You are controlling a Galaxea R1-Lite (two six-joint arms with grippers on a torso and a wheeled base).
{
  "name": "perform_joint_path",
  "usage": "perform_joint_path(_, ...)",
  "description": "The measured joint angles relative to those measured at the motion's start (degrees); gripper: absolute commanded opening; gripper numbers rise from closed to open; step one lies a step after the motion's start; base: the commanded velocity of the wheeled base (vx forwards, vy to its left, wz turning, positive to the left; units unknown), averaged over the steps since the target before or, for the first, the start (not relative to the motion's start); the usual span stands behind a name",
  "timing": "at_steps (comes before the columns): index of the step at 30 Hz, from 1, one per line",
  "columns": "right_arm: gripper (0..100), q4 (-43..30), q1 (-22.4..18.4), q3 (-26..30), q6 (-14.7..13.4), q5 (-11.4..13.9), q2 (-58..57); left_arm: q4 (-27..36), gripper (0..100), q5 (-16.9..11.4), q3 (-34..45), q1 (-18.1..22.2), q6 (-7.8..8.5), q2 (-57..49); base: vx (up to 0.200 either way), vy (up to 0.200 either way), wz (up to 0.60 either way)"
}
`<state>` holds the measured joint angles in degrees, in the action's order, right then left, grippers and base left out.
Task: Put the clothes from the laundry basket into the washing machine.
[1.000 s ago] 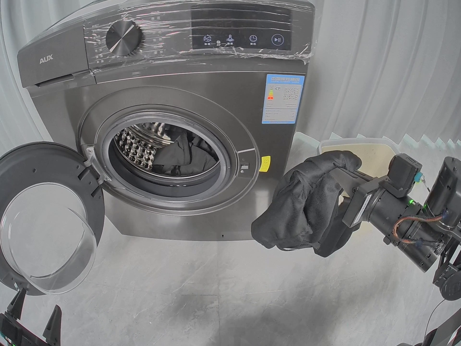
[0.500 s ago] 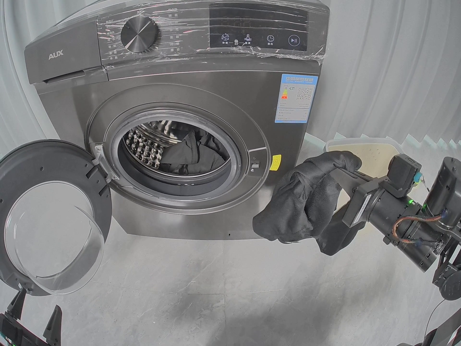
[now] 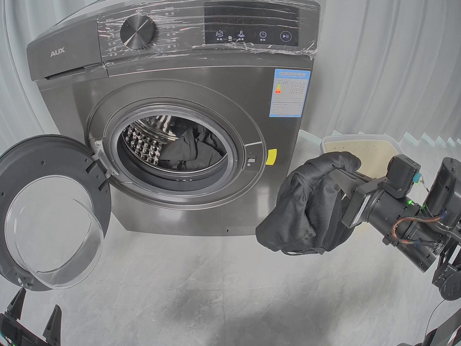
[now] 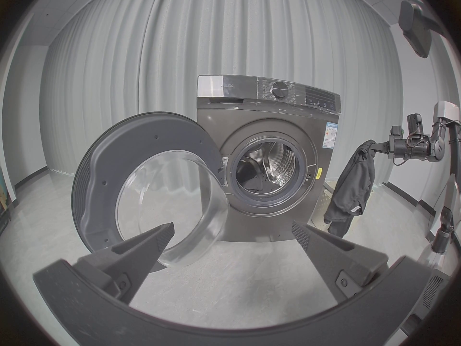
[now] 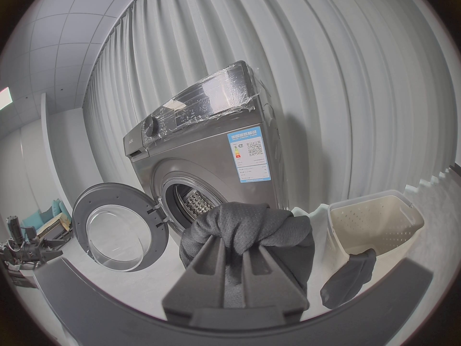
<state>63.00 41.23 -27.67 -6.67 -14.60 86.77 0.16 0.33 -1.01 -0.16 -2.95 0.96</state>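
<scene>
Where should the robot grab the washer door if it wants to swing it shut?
Probably the grey rim of the door, on the side farthest from the hinge, coming from the robot's left. The door stands wide open; its clear bowl bulges, too round to pinch, while the rim gives an edge. The open left gripper is nearest.

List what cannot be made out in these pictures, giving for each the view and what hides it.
Right gripper fingertips: head view, the black garment drapes over them.
Laundry basket floor: head view, garment and arm stand in front.
Washing machine drum, lower part: head view, the opening's rim hides how much dark clothing lies inside.
Left gripper: head view, the bottom edge cuts off all but its fingers.
</scene>
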Motion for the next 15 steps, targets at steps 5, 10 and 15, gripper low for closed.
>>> perform_joint_path(5,0,0.00,-0.02,0.00,-0.02,0.00,0.05,0.00,100,0.00,0.00,-0.02,0.00,0.00,0.000,0.200,0.00)
perform_joint_path(10,0,0.00,-0.02,0.00,-0.02,0.02,0.11,0.00,100,-0.01,0.00,0.00,0.02,0.00,0.000,0.160,0.00)
perform_joint_path(15,0,0.02,0.00,0.06,-0.06,0.02,0.22,0.02,100,0.00,0.00,-0.05,0.06,0.00,0.000,0.000,0.00)
